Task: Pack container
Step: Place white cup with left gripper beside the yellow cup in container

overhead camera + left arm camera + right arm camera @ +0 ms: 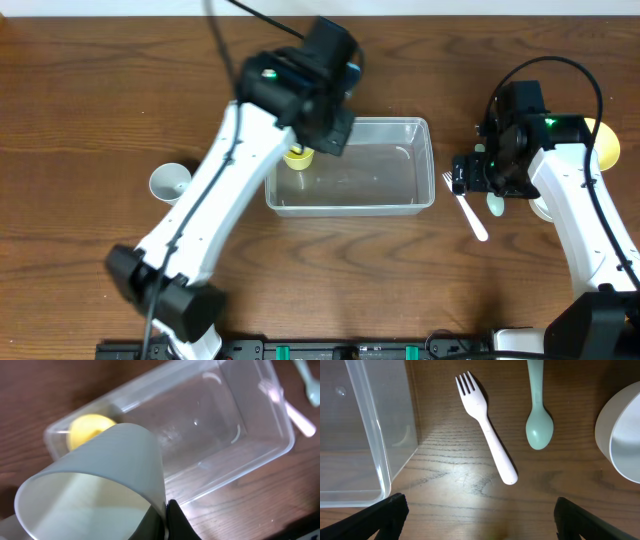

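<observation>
The clear plastic container (350, 207) stands at the table's middle, with a small yellow cup (297, 156) inside its left end. My left gripper (318, 128) hovers over that left end, shut on the wall of a pale grey cup (95, 480), which lies tilted above the container (235, 472) and the yellow cup (90, 427). My right gripper (470, 178) is open and empty, just right of the container (370, 425) and above a white fork (487, 435) and a mint spoon (538, 420) on the table.
Another grey cup (171, 182) stands on the table left of the container. A white bowl (620, 435) and a yellow bowl (603, 140) sit at the far right by the right arm. The fork (470, 212) and spoon (495, 205) lie between container and bowls.
</observation>
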Available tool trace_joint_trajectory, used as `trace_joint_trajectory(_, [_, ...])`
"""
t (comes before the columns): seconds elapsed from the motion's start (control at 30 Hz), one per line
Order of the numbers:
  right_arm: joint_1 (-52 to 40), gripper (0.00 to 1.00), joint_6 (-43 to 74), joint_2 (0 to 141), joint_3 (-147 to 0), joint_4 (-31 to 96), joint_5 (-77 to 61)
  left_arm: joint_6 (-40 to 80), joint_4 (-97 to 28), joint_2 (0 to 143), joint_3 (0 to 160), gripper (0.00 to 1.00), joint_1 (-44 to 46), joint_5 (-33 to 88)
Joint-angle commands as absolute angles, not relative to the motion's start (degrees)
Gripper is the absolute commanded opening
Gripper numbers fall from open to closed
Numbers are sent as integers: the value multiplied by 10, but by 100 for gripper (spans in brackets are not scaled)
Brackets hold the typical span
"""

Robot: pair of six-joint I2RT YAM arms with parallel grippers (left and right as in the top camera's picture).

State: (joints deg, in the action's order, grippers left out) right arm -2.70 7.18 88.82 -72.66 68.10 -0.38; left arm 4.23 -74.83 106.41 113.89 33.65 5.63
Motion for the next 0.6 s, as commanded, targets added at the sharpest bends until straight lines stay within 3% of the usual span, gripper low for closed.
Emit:
trace_joint_trajectory(0.0, [-20,95,68,891,-725,682,2,34,-752,1097,1135,6,345,49])
trace_joint_trajectory(0.57, [-20,95,68,891,-725,681,2,17,-715,1240,1135,6,345,49])
